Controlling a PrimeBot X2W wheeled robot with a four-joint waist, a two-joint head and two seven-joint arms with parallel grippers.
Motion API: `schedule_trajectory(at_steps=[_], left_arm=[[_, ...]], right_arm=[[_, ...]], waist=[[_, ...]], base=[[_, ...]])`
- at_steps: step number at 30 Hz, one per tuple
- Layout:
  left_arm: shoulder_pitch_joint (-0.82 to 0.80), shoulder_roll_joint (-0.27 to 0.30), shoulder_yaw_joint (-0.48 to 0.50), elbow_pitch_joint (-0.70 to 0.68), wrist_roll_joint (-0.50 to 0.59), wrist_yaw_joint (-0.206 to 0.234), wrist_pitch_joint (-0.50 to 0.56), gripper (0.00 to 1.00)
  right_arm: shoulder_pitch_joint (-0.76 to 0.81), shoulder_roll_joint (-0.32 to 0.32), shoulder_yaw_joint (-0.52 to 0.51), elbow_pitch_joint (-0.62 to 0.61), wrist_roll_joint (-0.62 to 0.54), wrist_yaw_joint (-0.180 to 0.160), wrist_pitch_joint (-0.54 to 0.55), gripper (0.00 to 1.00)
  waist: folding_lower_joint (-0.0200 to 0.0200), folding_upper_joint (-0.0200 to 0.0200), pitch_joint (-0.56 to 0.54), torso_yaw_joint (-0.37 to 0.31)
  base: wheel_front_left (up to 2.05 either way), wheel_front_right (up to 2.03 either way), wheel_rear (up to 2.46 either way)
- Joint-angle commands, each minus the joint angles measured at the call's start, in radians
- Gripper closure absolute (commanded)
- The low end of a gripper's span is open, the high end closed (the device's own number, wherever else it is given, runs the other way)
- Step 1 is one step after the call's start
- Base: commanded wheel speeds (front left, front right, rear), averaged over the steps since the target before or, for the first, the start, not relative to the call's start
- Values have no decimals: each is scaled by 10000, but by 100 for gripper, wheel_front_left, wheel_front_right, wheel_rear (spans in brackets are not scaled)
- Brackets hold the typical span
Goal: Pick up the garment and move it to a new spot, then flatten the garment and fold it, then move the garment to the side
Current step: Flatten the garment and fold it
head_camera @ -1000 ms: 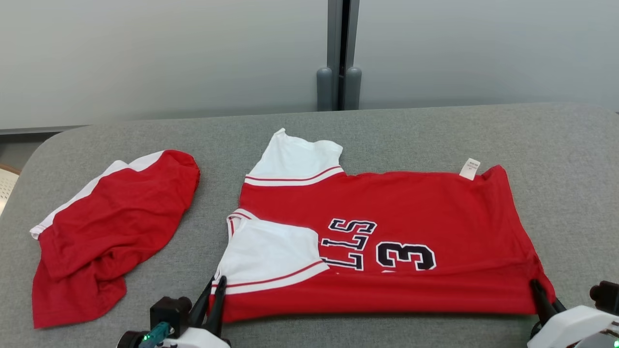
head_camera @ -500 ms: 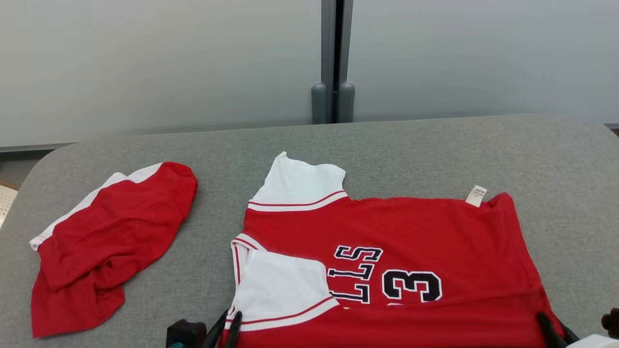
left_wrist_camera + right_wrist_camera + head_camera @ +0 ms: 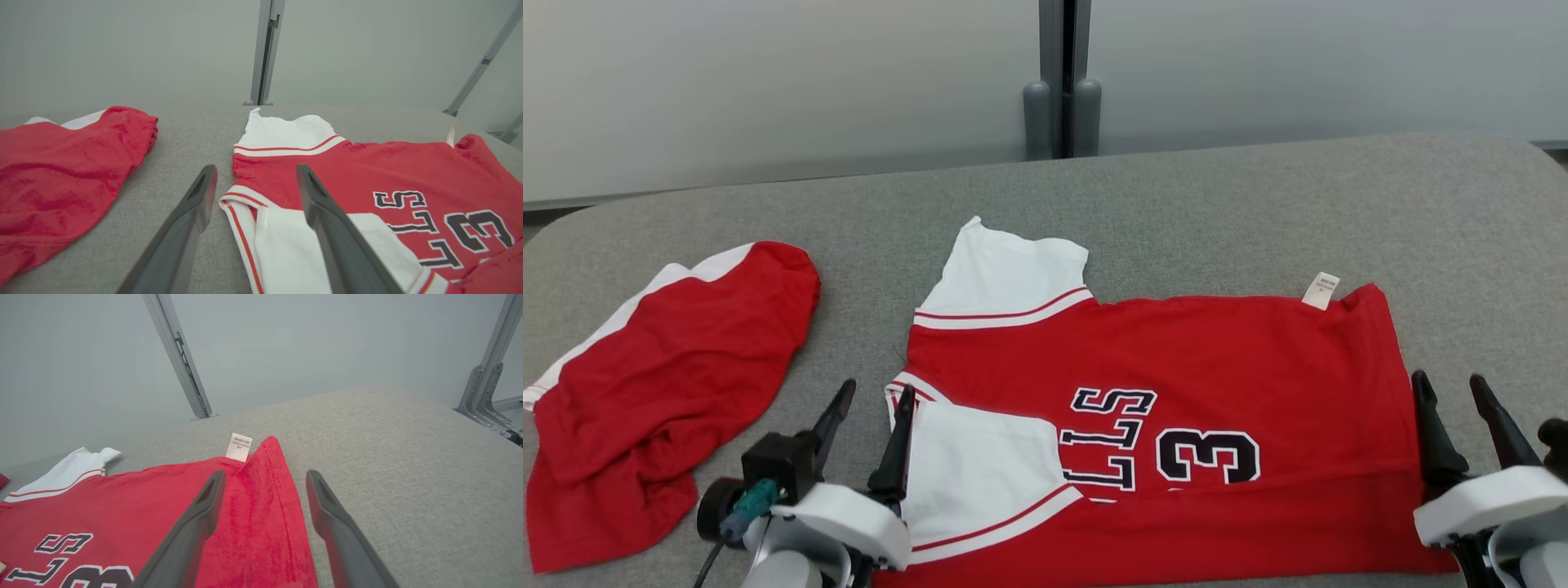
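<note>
At the lower left of the head view, the left gripper (image 3: 876, 392) stands with fingers apart and empty, astride the jersey's (image 3: 1176, 367) left edge; at the lower right, the right gripper (image 3: 1449, 382) is likewise spread and empty, astride its right hem. The jersey lies flat at centre on the table (image 3: 1176, 204), near edge folded over, label (image 3: 1321, 290) at its far right corner. A red cloth (image 3: 662, 367) lies apart at the left, with a post (image 3: 1062, 82) beyond the table.

Lab-like room: frosted partition (image 3: 768, 82), grey padded table (image 3: 1258, 212)
</note>
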Motion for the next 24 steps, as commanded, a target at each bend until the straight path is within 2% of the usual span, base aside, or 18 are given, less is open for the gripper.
schedule_trajectory(at_steps=[1, 4, 12, 16, 20, 22, 24], left_arm=[[-357, 52, 31, -75, 95, -48, -41, 0], [-1252, 268, -11, -53, 244, -111, 76, 0], [-4360, 1084, -364, 938, 367, -483, 2341, 0], [-5818, 1654, -860, 1493, 291, -673, 3377, 0], [-7089, 2223, -1738, 2142, -469, -720, 4721, 0], [-7602, 2695, -2016, 2243, -834, -694, 5017, 0], [-7857, 2938, -2329, 2349, -1202, -696, 5224, 0]], right_arm=[[-239, 31, -33, -101, -150, -14, -110, 0], [-831, 122, 87, -328, -636, -14, -171, 0], [-2766, -58, 921, -772, -1101, -14, 600, 0], [-3634, -100, 1190, -850, -1125, -14, 712, 0], [-4396, -66, 1460, -781, -1055, -14, 611, 0], [-4636, -23, 1594, -728, -1030, -14, 554, 0], [-4838, 7, 1704, -649, -974, -14, 504, 0]], waist=[[0, -1, 434, -178], [0, -1, 1011, -408], [0, -1, 2612, -1280], [0, -1, 3239, -1708], [0, -1, 3761, -2182], [0, -1, 3924, -2365], [0, -1, 4052, -2526]], base=[[0, 0, 0], [0, 0, 0], [0, 0, 0], [0, 0, 0], [0, 0, 0], [0, 0, 0], [0, 0, 0]])
